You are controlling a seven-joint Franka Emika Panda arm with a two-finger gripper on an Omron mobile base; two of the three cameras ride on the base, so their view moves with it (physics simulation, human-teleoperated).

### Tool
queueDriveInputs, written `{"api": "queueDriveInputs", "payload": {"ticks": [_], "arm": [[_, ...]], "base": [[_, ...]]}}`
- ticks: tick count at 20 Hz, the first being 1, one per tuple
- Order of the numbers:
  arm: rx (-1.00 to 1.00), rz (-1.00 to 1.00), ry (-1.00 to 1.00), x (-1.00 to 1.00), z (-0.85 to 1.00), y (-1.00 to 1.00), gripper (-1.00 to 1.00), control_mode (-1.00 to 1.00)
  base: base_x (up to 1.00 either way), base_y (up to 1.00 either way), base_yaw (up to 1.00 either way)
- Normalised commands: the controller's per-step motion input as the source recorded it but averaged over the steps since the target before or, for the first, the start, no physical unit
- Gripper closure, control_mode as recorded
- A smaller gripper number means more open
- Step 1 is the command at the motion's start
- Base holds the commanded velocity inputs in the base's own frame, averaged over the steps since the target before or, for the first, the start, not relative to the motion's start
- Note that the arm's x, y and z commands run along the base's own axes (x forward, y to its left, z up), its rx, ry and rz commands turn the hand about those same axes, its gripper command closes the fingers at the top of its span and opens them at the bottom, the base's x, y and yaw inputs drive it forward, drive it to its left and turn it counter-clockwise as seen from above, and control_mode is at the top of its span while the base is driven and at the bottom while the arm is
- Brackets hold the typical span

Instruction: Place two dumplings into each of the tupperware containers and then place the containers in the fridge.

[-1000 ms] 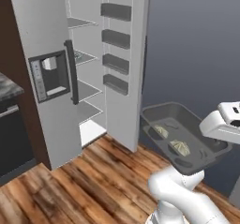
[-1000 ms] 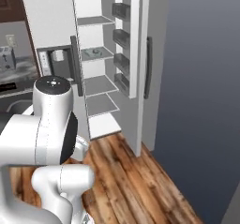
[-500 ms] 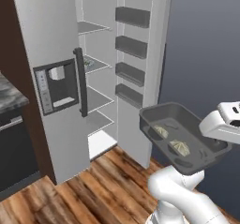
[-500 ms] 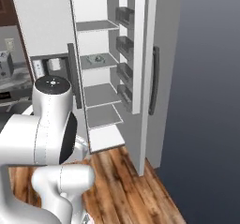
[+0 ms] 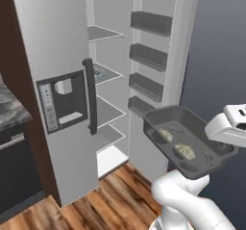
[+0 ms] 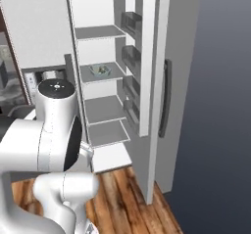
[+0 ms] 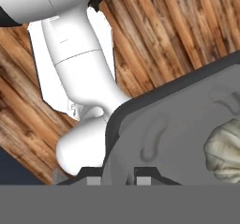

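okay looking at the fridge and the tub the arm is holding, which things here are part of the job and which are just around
Part of the job:
grey tub, held at its rim by the gripper
two dumplings in it
fridge, door open
second tub on a fridge shelf

Just around:
dispenser
door bins
wood floor

The floor [image 5: 115, 195] is of brown wooden planks. A plain dark blue-grey wall [image 6: 215, 105] stands on the right side. On the left is a dark cabinet [image 5: 14, 185] under a grey stone countertop [image 5: 9, 108].
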Motion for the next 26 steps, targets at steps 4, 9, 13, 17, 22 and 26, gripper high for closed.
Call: {"api": "queueDriveInputs", "payload": {"ticks": [4,9,13,17,22,26], "arm": [[0.00,0.00,0.00,0.00,0.00,0.00,1.00,1.00],[0.00,0.00,0.00,0.00,0.00,0.00,1.00,1.00],[0.00,0.00,0.00,0.00,0.00,0.00,1.00,1.00],[0.00,0.00,0.00,0.00,0.00,0.00,1.00,1.00],[0.00,0.00,0.00,0.00,0.00,0.00,1.00,1.00],[0.00,0.00,0.00,0.00,0.00,0.00,1.00,1.00]], "base": [[0.70,0.00,0.08],[0.69,0.00,0.08],[0.69,0.00,0.06],[0.73,0.00,0.05],[0.75,-0.24,0.04],[0.67,-0.22,0.01]]}}
